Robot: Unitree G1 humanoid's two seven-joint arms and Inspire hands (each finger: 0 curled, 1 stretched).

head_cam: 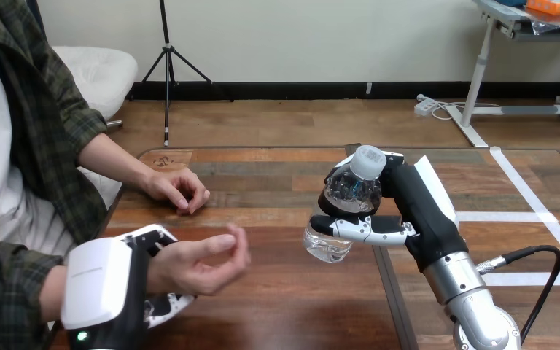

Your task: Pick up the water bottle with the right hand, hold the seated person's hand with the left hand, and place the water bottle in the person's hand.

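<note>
Because the right hand (412, 204) has its fingers curled round the water bottle (346, 191), the bottle hangs tilted, cap uppermost, clear of the table (284, 306) and well apart from the person's hand (200, 259). The left hand (106, 284) wraps round the person's wrist (162, 268), apparently to steady the loosely cupped hand as the receiving point. The person's other hand (179, 189) rests on the table beyond.

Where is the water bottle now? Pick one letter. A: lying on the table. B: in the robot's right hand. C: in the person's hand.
B: the right hand is curled round the water bottle, clear of the table.
</note>
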